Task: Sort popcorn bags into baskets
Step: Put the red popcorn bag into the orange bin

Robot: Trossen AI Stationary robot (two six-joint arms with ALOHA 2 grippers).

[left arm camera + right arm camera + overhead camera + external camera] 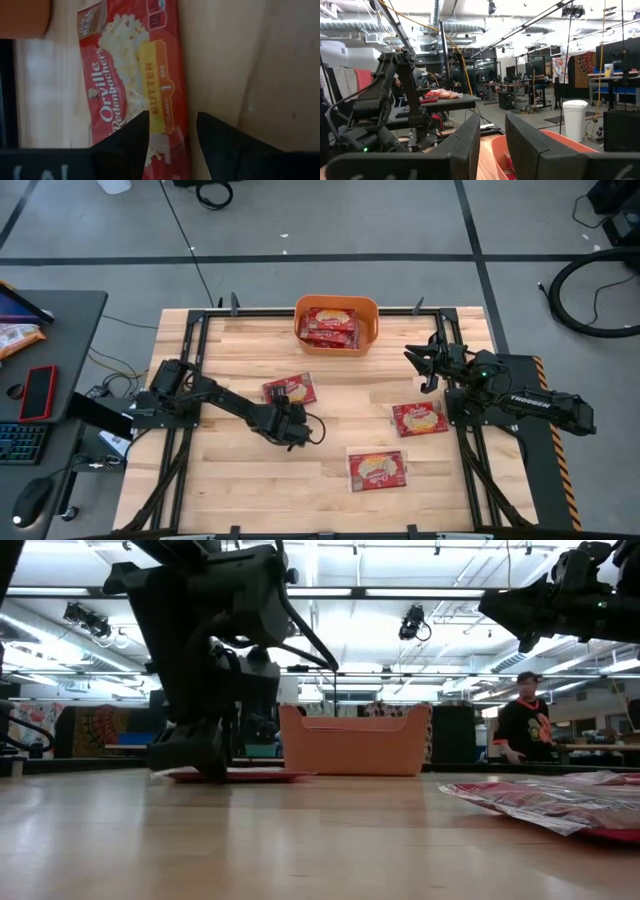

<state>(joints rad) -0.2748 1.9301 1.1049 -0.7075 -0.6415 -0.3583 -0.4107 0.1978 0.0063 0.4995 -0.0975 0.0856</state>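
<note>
An orange basket stands at the table's far edge with popcorn bags lying inside. Three more red bags lie flat on the wood: one left of centre, one at the right, one near the front. My left gripper is open and low over the near end of the left-of-centre bag. One finger stands over the bag, the other over bare wood beside its long edge. My right gripper waits, open and raised, at the table's right. My left gripper comes at the bag's near end slanting down from the table's left, fingers spread either side of its long edge. In the low view the fingertips reach down to the flat bag. I cannot tell whether they touch it.
A desk left of the table holds a red phone, a keyboard and a mouse. Black frame rails run along the table's sides. A person stands in the room beyond the far edge. Bare wood lies between the bags.
</note>
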